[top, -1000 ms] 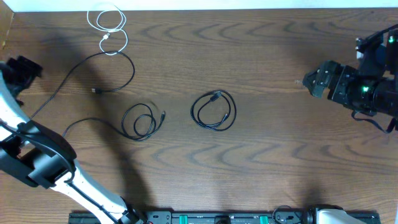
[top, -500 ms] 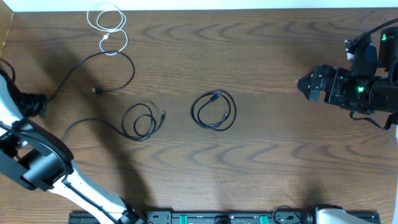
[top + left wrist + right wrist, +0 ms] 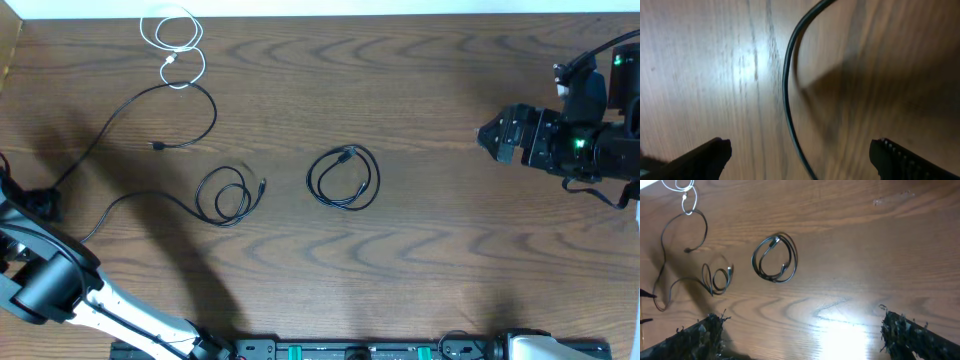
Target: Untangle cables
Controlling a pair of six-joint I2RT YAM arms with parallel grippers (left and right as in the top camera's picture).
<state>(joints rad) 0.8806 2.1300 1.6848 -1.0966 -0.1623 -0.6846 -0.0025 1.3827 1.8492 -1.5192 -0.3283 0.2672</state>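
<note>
**Ana:** Where is our left pincer [image 3: 800,159]?

**Ben:** Low over the table [image 3: 430,260], far on the left side. Its fingers [image 3: 705,155] are spread wide and hold nothing. The long black cable [image 3: 785,90] runs right through the gap between them.

**Ana:** Which way does that cable lie?

**Ben:** It runs straight away from the pincer with a soft bend. That is across the way the fingers close, so we think one squeeze would catch it.

**Ana:** And our right pincer [image 3: 802,322]?

**Ben:** It is wide open and empty too. It hangs far on the right, well apart from every cable, so our left arm is much nearer.

**Ana:** Where are the other cables?

**Ben:** The white cable [image 3: 170,62] sits by the far edge. Its low end meets the top of the long black one, and we cannot tell if they touch. The long black cable's end with small loops [image 3: 223,192] lies left of the middle. The round black coil [image 3: 346,154] lies alone in the middle.

**Ana:** Where can we pull?

**Ben:** We have little room on the left. The bare wood is on the right and at the front. The looped part runs on into the long black cable between our fingers, so we must not drag across it.
</note>
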